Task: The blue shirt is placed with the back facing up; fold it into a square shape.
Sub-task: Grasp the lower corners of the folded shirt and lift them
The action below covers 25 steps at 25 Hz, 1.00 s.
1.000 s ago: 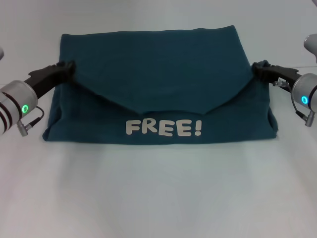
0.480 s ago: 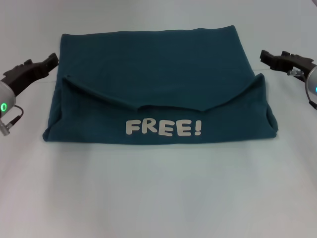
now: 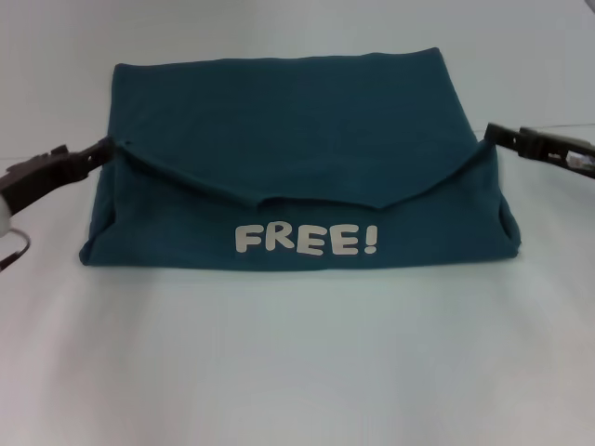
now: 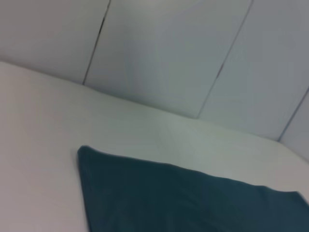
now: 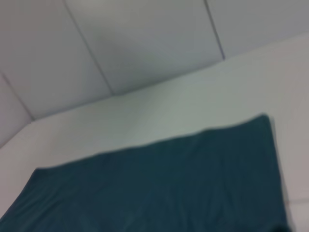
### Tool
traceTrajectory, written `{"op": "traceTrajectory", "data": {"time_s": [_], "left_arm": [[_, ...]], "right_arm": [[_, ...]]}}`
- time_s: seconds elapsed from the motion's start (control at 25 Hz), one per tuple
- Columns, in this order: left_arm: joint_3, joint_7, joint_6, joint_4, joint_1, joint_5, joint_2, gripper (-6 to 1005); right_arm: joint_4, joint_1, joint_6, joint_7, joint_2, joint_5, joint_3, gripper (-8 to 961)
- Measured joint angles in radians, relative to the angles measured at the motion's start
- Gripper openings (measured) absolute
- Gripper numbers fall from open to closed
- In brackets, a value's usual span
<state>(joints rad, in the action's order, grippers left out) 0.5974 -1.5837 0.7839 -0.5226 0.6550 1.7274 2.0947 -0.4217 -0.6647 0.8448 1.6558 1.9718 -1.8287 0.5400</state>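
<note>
At mid-table, the blue shirt (image 3: 297, 167) lies folded into a broad rectangle, its white "FREE!" lettering (image 3: 307, 240) facing the near edge.

The left gripper (image 3: 93, 158) sits at the shirt's left side and the right gripper (image 3: 502, 139) at its right, each just beside a corner of the sagging upper flap; whether their jaws are parted or closed cannot be told. To square it off, the next fold would best be made by pinching both flap corners evenly and laying them flat, so the dipping fold line straightens. Bare table (image 3: 297, 372) lies on every side, widest toward the near edge.
</note>
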Motion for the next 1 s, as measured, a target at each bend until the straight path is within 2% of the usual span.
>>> {"op": "traceTrajectory", "data": {"time_s": [0.12,0.16,0.24,0.36,0.56,0.76,1.0], "left_arm": [[0.025,-0.075,0.092,-0.086,-0.077,0.005,0.006,830],[0.027,-0.094,0.119,-0.104,-0.097,0.005,0.006,829],[0.026,-0.122,0.17,-0.13,-0.131,0.015,0.004,829],[0.019,-0.15,0.226,-0.163,-0.166,0.045,0.003,828],[0.019,-0.18,0.27,-0.188,-0.19,0.124,0.006,829],[0.02,-0.189,0.281,-0.192,-0.193,0.182,0.008,829],[0.021,-0.189,0.287,-0.195,-0.195,0.184,0.01,828]], "right_arm": [[-0.067,0.045,0.058,0.15,-0.012,-0.044,0.079,663],[-0.104,0.062,0.097,0.26,-0.025,-0.105,0.111,663],[-0.115,0.065,0.118,0.301,-0.03,-0.135,0.118,662],[-0.142,0.07,0.189,0.41,-0.048,-0.233,0.12,660],[-0.147,0.069,0.25,0.508,-0.061,-0.324,0.12,659],[-0.136,0.053,0.241,0.547,-0.055,-0.401,0.125,659],[-0.128,0.045,0.171,0.545,-0.028,-0.429,0.134,660]]}}
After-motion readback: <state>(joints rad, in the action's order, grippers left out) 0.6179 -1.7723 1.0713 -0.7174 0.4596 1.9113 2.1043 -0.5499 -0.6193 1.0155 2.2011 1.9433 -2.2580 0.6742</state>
